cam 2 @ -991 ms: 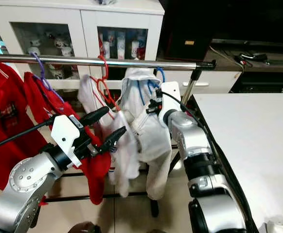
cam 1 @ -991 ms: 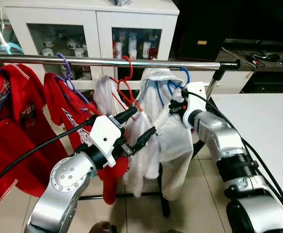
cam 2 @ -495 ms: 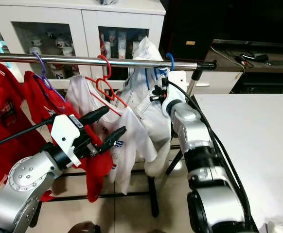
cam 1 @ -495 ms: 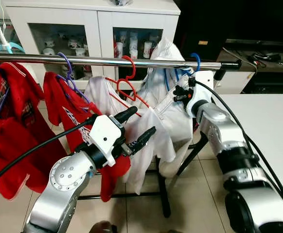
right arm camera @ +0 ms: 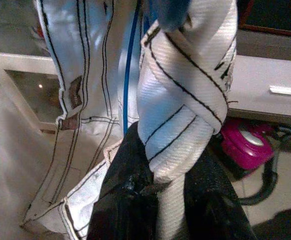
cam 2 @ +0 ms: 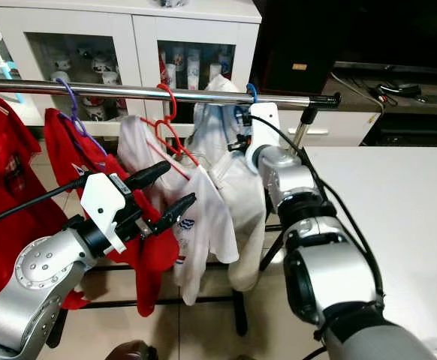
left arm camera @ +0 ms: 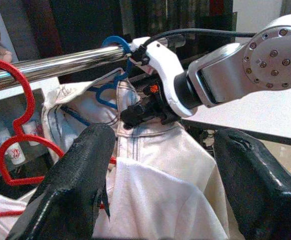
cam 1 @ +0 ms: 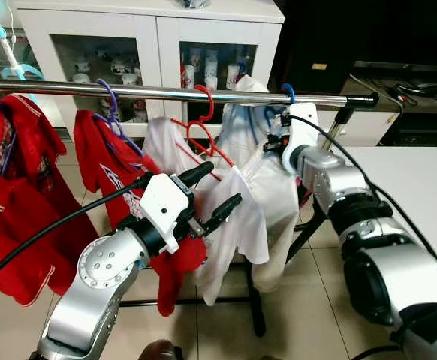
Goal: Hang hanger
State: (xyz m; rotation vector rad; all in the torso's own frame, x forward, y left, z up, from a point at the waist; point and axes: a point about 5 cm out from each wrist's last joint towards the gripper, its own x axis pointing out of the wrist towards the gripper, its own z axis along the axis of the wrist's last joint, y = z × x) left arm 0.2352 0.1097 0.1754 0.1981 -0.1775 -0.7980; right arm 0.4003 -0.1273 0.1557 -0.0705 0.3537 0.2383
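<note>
Blue plastic hanger (cam 1: 287, 93) hooked over shiny steel rail (cam 1: 166, 93).
Right gripper (left arm camera: 141, 111) pinching its white striped garment (right arm camera: 183, 95); left gripper (cam 1: 217, 196) spread, empty.

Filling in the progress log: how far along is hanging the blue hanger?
Nearly done. The blue plastic hanger carrying the white garment already has its hook over the shiny metal rail. In hand: the right gripper is shut on the garment's fabric below the hook. Left: release and withdraw. The left gripper, jaws open, holds nothing.

Blue hanger (cam 1: 287, 93) carrying a white garment (cam 1: 271, 195) hooks over the steel rail (cam 1: 166, 93).
</note>
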